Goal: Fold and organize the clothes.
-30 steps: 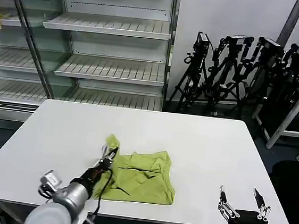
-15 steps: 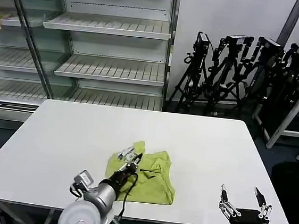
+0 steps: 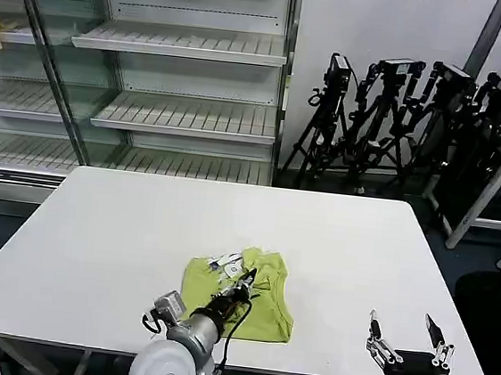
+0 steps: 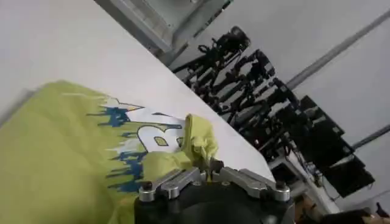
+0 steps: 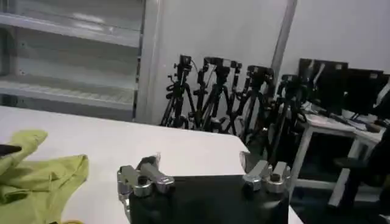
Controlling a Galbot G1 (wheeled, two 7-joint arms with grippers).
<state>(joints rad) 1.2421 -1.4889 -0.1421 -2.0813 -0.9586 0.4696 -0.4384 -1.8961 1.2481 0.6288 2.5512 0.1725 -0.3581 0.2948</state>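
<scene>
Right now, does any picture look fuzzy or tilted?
Left wrist view: tilted, with the lime yellow-green cotton T-shirt soft up close in the shut left claw. Right wrist view: level, the open right claw slightly soft. Head view: level, evenly lit.

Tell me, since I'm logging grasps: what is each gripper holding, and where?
The left gripper pinches a bunched edge of the lime T-shirt, folded over its print. The right gripper holds nothing.

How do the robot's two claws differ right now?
The left claw is out over the middle of the table, shut on a pinch of the yellow-green T-shirt; the right claw sits back at the table's near right corner, apart from the shirt. The left one's fingers are closed on cloth; the right one's are spread and hold nothing. Both have metal fingers.
</scene>
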